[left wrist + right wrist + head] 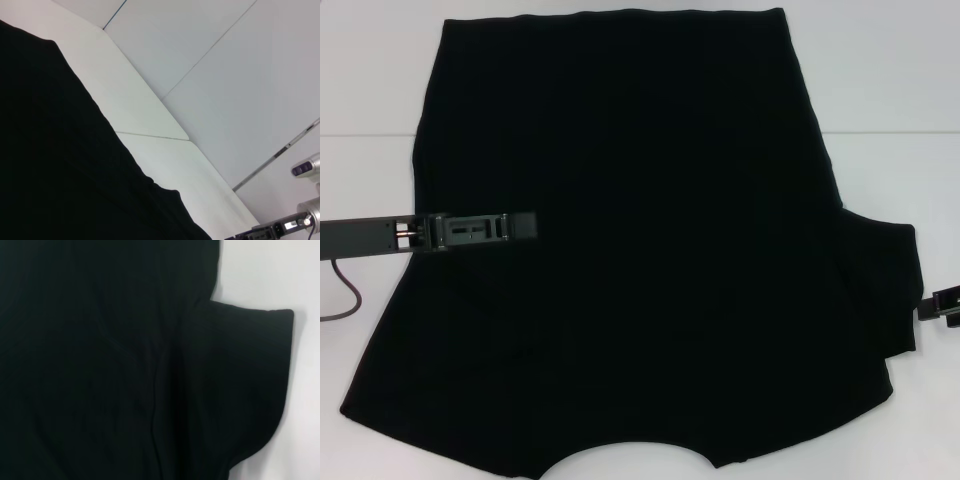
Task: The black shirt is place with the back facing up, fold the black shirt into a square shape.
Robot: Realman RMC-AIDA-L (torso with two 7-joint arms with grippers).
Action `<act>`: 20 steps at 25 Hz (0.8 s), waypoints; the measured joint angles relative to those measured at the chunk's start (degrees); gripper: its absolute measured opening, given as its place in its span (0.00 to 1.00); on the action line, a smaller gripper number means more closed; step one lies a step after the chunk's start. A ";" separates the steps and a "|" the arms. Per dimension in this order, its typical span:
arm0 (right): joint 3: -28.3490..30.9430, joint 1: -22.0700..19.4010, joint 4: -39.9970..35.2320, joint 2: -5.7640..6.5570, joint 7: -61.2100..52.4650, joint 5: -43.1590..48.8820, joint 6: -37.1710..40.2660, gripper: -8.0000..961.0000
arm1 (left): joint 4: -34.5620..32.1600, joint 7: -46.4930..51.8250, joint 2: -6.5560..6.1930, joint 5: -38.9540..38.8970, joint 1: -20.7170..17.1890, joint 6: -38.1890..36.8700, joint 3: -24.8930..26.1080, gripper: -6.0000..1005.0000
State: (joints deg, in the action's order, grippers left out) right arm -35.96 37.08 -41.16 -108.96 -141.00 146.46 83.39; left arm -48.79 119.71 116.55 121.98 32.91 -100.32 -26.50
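Note:
The black shirt (640,250) lies spread flat on the white table (880,90), its curved neckline cutout at the near edge. On my right side its short sleeve (885,290) sticks out; the left side shows a straight slanted edge with no sleeve protruding. My left gripper (532,225) reaches in from the left and hovers well above the shirt's left half. Just off the sleeve's outer edge sits my right gripper (945,305), only partly in view. The right wrist view shows the sleeve (245,390) and body fabric (90,365) close up.
White table surface surrounds the shirt (50,150) on the far and both lateral sides. A grey cable (345,300) hangs below my left arm at the left edge. In the left wrist view the other arm's gripper (280,229) shows far off.

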 joint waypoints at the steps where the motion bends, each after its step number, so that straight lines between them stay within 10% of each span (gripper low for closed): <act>1: 0.00 0.16 0.52 -0.09 0.01 0.00 -0.47 0.57 | 0.01 0.01 0.02 -0.01 0.02 0.14 0.03 0.71; 20: -0.75 2.92 5.53 -2.38 -1.48 0.18 -8.65 0.56 | 1.51 -0.40 0.23 -0.27 0.43 2.50 0.13 0.71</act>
State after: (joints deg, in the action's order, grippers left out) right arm -36.71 39.99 -35.63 -111.34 -142.49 146.65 74.74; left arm -47.28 119.31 116.78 121.70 33.34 -97.82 -26.36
